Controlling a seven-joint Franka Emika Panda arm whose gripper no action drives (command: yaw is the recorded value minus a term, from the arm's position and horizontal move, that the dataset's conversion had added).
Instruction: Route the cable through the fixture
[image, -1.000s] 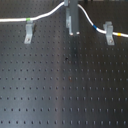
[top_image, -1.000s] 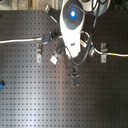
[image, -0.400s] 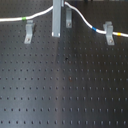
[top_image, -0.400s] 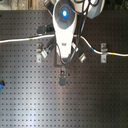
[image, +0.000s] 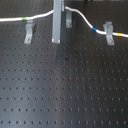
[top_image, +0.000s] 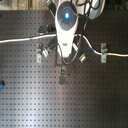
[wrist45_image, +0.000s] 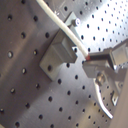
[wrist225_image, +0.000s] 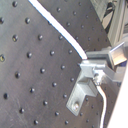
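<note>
The cable (image: 85, 21) is a thin white cord with a green band (image: 25, 19), a blue band (image: 96, 30) and a yellow band (image: 120, 35). It runs across the back of the black perforated board (image: 65, 85), past three small grey clip fixtures: left (image: 30, 33), middle (image: 68, 20) and right (image: 107, 33). It rises to a peak behind the tall grey bar (image: 58, 22) that hangs from the arm (top_image: 66, 22). In both wrist views the cable (wrist45_image: 65, 27) runs straight into my gripper (wrist45_image: 91, 59), whose fingertips (wrist225_image: 97, 60) look shut on it beside a clip (wrist225_image: 82, 92).
The arm's white body hides the middle of the cable in the second exterior view, between the left clip (top_image: 40, 50) and the right clip (top_image: 103, 52). A small blue object (top_image: 1, 85) lies at the second exterior view's left edge.
The arm and the grey bar have moved toward the first exterior view's left. The raised part of the cable has moved with them. The clips have not moved.
</note>
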